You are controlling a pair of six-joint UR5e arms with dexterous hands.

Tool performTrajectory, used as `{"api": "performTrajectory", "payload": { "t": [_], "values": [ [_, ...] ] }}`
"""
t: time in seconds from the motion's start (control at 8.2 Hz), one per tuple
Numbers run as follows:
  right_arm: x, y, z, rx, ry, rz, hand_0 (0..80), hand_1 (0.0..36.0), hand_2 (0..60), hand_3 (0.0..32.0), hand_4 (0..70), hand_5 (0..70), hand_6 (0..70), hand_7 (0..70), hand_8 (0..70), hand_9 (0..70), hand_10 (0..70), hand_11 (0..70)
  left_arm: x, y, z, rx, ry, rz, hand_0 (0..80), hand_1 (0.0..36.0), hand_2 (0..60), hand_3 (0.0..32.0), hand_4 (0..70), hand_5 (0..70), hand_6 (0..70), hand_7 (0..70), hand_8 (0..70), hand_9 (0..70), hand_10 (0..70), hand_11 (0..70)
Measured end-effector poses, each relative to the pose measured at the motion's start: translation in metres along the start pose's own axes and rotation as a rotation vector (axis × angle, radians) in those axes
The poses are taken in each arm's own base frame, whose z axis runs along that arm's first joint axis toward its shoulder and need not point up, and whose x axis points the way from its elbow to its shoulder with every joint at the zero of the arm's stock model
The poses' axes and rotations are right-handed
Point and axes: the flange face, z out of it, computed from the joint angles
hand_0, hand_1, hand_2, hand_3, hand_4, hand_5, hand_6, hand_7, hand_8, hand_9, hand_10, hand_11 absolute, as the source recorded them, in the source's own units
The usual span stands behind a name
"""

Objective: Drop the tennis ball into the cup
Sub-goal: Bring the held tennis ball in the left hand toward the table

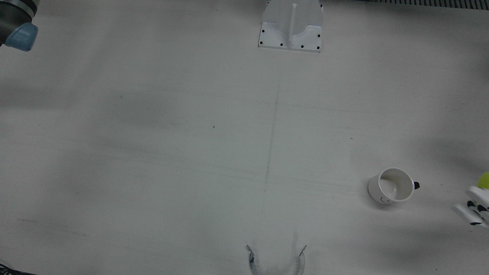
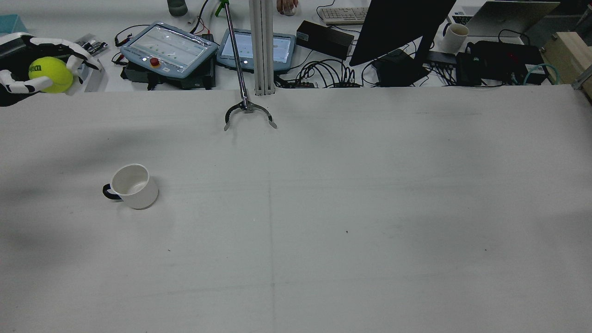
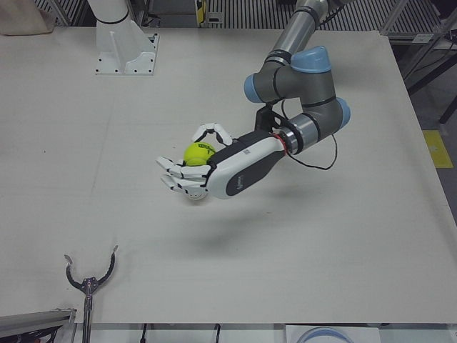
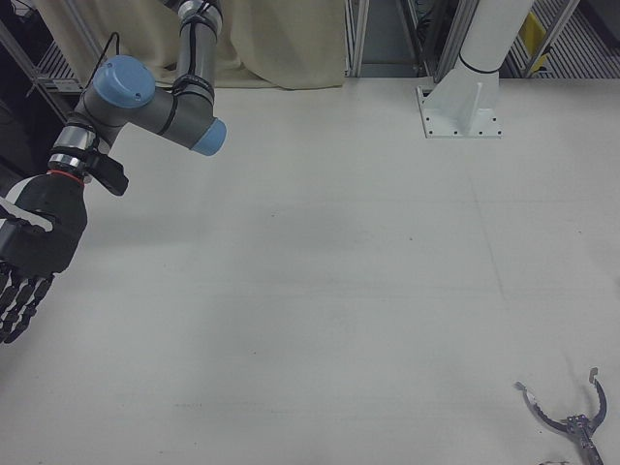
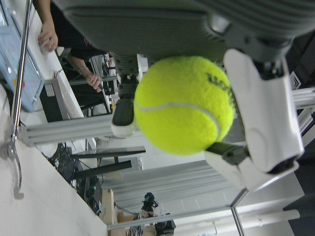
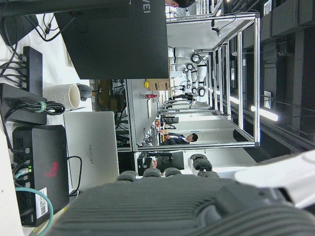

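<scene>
The left hand [image 3: 214,171], a white shell with black finger segments, is curled around a fuzzy yellow-green tennis ball [image 3: 199,153] and holds it above the table [image 2: 370,208], near the table's left edge on the robot's side and toward the far edge in the rear view. The ball's white seam and dark printed lettering show in the left hand view. A smooth white round cup [image 2: 134,186] with a dark handle stands upright on the matte white table, mouth open and empty, well apart from the hand and nearer the robot than the ball. The right hand [image 4: 29,262], dark and ribbed, hangs over the table's right edge with fingers stretched straight and apart, holding nothing. A curved metal claw tool [image 2: 249,114] lies at the far edge.
</scene>
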Motion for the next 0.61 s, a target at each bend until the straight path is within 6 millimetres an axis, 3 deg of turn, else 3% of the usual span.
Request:
{"api": "performTrajectory", "payload": {
  "t": [0.12,0.37,0.49,0.61],
  "values": [
    [0.000,0.000,0.000,0.001,0.000,0.000,0.0,0.0,0.0,0.0,0.0,0.0,0.0,0.0,0.0,0.0,0.0,0.0,0.028,-0.027,-0.036,0.073,0.040,0.023,75.9,36.0,60.0,0.0,39.7,24.9,52.7,67.7,28.7,30.5,42.1,62.6],
    [0.000,0.000,0.000,0.001,0.000,0.000,0.0,0.0,0.0,0.0,0.0,0.0,0.0,0.0,0.0,0.0,0.0,0.0,0.051,-0.089,-0.112,0.221,0.091,0.031,76.4,36.0,60.0,0.0,40.3,22.6,37.4,70.0,25.8,31.4,41.7,62.0],
    [0.000,0.000,0.000,0.001,0.000,0.000,0.0,0.0,0.0,0.0,0.0,0.0,0.0,0.0,0.0,0.0,0.0,0.0,0.059,-0.108,-0.143,0.274,0.112,0.032,75.9,36.0,60.0,0.0,40.2,25.2,55.2,66.9,29.2,30.4,41.0,61.0],
    [0.000,0.000,0.000,0.001,0.000,0.000,0.0,0.0,0.0,0.0,0.0,0.0,0.0,0.0,0.0,0.0,0.0,0.0,0.064,-0.114,-0.155,0.293,0.124,0.035,76.2,36.0,60.0,0.0,40.1,24.0,48.1,67.8,27.6,30.3,40.7,60.5]
  ]
}}
